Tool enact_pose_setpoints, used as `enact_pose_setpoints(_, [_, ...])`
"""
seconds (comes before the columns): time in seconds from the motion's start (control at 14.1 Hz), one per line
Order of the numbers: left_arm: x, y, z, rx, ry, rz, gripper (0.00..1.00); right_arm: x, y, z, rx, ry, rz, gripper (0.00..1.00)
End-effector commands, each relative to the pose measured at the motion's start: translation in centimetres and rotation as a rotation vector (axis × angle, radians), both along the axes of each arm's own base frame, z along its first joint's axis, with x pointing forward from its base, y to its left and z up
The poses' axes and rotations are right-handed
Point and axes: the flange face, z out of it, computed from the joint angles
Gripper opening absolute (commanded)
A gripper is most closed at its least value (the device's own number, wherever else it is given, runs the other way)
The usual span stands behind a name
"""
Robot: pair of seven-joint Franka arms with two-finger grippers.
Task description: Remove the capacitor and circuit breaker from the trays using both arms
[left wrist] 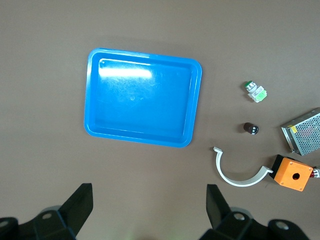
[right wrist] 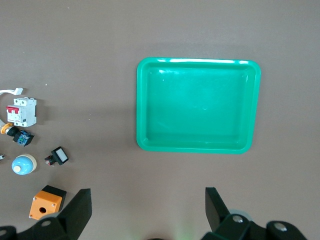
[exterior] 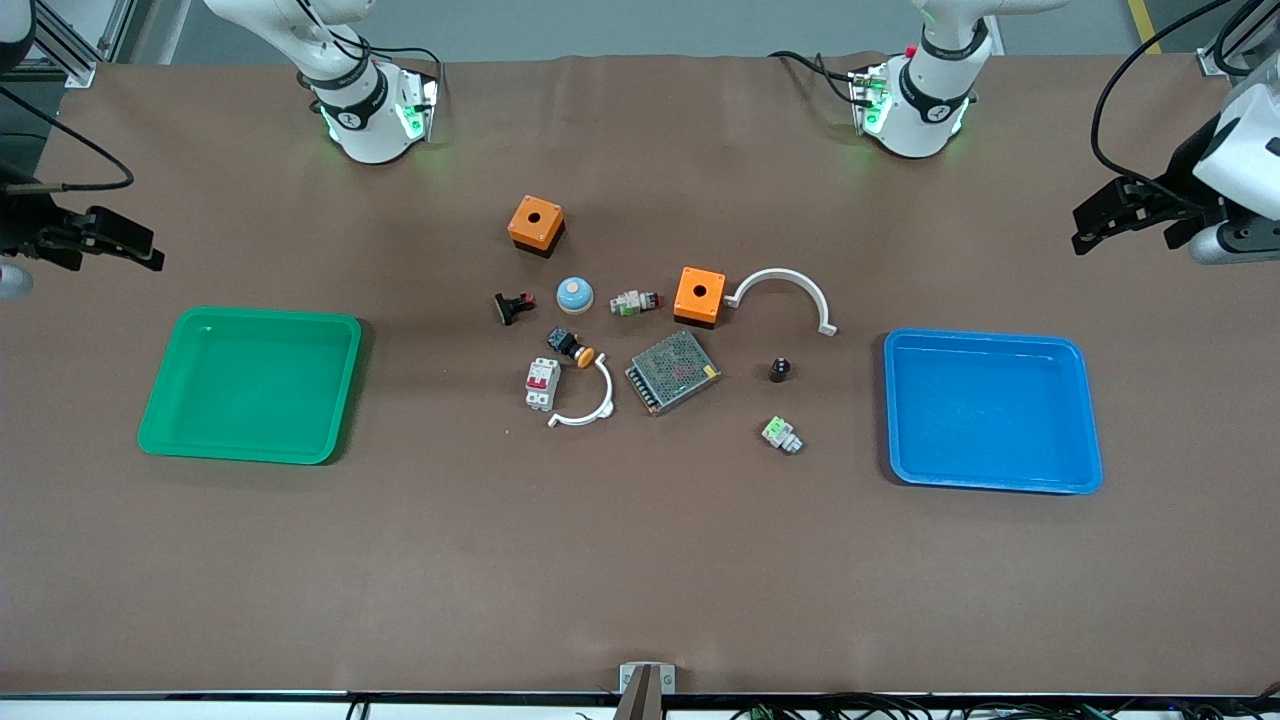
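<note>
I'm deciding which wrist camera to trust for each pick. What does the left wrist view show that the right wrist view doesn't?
Only the left wrist view shows the blue tray, the capacitor, the white-and-green connector, the mesh-covered box and a full white arc. Only the right wrist view shows the green tray, the breaker, the blue dome button, the orange-capped black button and the flat black part. Both show the brown table, an orange box apiece, and their own open gripper: left gripper, right gripper.
</note>
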Motion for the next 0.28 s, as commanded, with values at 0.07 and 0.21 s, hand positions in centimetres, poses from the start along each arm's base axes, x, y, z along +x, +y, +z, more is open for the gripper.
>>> enact_pose_setpoints(0.07, [0.18,0.11,0.46,-0.002,0.002,-0.012,1.0,-3.15,0.26,0.93,-0.003,-0.039,0.011,1.0])
enact_pose_setpoints(0.21, [0.18,0.2,0.39,-0.001,0.003,-0.01,1.0,-2.74,0.21,0.88,-0.006,-0.055,0.012,1.0])
